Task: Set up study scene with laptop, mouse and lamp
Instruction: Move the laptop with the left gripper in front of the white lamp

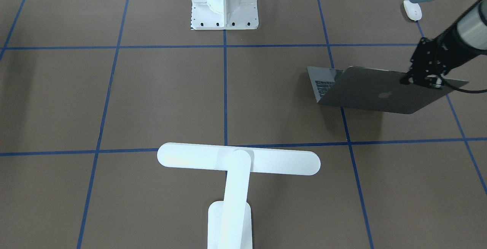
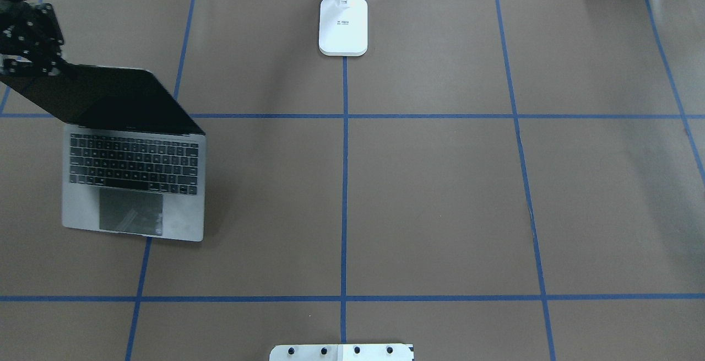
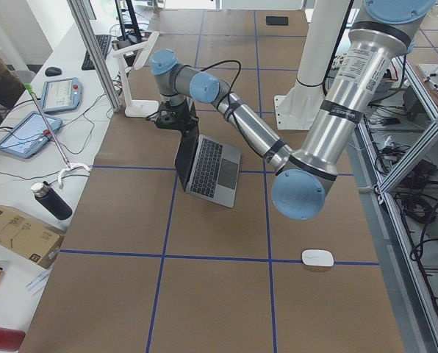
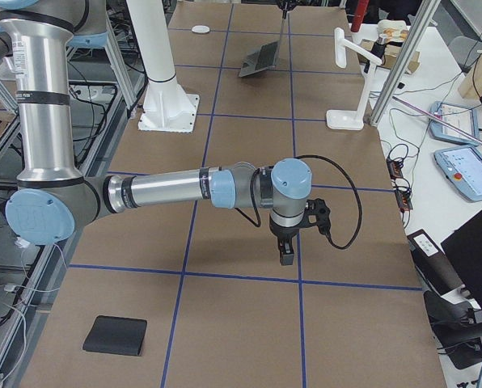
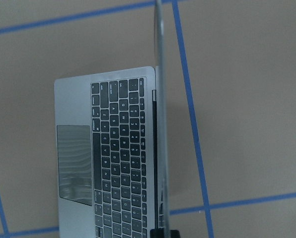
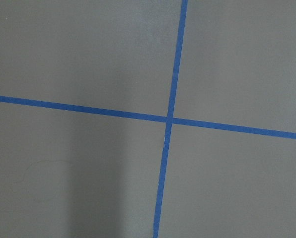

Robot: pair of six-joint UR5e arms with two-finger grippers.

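The grey laptop [image 2: 132, 184] hangs open above the table's left, its keys and trackpad showing. My left gripper [image 1: 422, 81] is shut on the top edge of its lid [image 5: 158, 59], which stands about upright. A black fingertip [image 5: 165, 233] shows at the lid's edge in the left wrist view. The white mouse [image 1: 412, 10] lies near the robot's side, apart from the laptop. The white T-shaped lamp [image 1: 239, 159] stands at the far middle edge on its base [image 2: 343, 25]. My right gripper [image 4: 287, 255] hangs over bare table, and I cannot tell whether it is open or shut.
The white bolted pedestal [image 1: 224, 2] stands at the robot's side in the middle. A black mouse pad [image 4: 116, 335] lies near the table's right end. Blue tape lines [image 6: 170, 119] cross the brown surface. Tablets, cables and a bottle sit beyond the far edge.
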